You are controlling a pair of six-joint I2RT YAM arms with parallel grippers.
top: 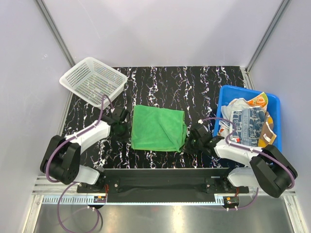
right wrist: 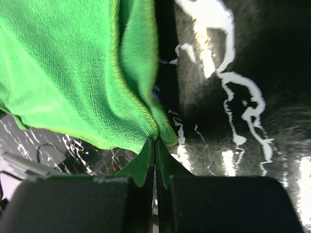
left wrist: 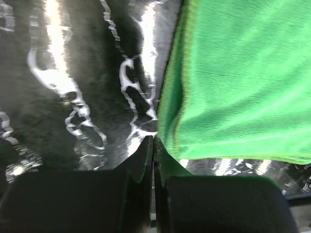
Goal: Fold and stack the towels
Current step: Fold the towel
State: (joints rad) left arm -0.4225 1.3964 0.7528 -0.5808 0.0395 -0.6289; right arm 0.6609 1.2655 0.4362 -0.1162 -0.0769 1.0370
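Cloth inspected: green towel point(top: 158, 128), folded, flat at centre of table point(top: 155, 82), slightly longer 9-to-3. At its 4 o'clock corner, right gripper point(right wrist: 155, 141) is clamped tight on the hem. At its 9 o'clock edge, left gripper point(left wrist: 153, 141) is closed; hold on cloth unconfirmed

Both arms reach forward and bend inward, with wrists held low. The left end effector point(left wrist: 153, 145) has its fingers pressed together. The right end effector point(right wrist: 155, 143) pinches a corner of the green towel point(right wrist: 63, 68).

towel point(top: 158, 127): green | table point(top: 204, 92): black, white veins | tub point(top: 224, 99): blue | basket point(top: 92, 80): white
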